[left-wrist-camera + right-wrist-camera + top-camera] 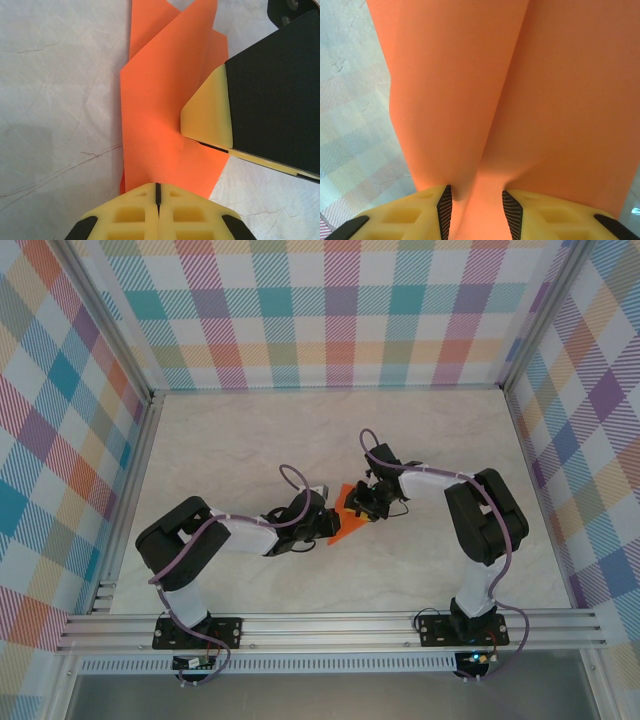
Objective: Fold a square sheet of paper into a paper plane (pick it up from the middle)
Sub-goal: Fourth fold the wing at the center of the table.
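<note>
Top view: paper is mid-table, partly folded, caught between the two arms. The left gripper is at its near-left end and the right gripper at its far-right end. Left wrist view: left gripper has its jaws fully together, pinching the paper's near edge. The sheet fans away in overlapping flaps, and a right finger presses onto its right side. Right wrist view: right gripper is part-way closed, with a puffy fold of paper running between the pads. Both pads seem to touch it, so it looks like open fingers resting on the paper, not a pinch. Judgement: the step is creasing or lining up a fold. To do it well, keep the left pinch fixed as an anchor. Have the right squeeze the bulge flat before sliding along the crease, pulling gently away from the left so the sheet stays taut. Keep the flap edges matched. Risks: a skewed crease, or a tear at the left pinch.
</note>
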Robot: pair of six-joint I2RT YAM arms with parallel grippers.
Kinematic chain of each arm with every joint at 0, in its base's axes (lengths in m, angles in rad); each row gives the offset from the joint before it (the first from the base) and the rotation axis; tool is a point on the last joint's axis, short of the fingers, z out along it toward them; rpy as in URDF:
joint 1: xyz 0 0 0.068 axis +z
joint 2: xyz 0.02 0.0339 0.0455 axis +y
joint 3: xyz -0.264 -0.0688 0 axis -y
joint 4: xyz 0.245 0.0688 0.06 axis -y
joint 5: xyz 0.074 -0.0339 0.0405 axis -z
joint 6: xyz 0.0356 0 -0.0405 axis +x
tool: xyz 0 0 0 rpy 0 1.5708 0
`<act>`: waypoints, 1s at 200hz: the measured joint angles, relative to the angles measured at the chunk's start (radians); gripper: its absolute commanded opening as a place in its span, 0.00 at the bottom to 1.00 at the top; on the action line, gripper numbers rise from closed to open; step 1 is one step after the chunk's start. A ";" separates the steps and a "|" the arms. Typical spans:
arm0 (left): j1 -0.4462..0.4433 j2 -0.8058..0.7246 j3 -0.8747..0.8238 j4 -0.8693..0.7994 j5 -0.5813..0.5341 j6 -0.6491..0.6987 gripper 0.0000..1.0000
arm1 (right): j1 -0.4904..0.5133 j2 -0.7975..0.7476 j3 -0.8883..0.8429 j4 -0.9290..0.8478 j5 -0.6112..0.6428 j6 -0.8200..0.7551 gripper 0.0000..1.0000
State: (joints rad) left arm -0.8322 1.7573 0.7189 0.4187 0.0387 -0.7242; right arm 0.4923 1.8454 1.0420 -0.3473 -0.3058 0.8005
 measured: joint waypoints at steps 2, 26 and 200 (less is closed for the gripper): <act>0.000 0.000 0.000 0.000 0.000 0.000 0.05 | 0.000 0.000 0.000 -0.001 0.000 0.000 0.38; 0.000 0.000 0.000 -0.002 -0.003 0.004 0.05 | 0.002 0.006 0.009 -0.012 0.005 0.001 0.39; 0.000 -0.043 0.000 0.035 0.063 -0.065 0.11 | 0.020 0.032 0.049 -0.081 0.059 0.057 0.37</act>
State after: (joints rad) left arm -0.8322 1.7142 0.7185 0.4541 0.1017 -0.7891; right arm 0.5125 1.8774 1.0908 -0.4282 -0.2466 0.8574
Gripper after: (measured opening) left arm 0.111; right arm 0.367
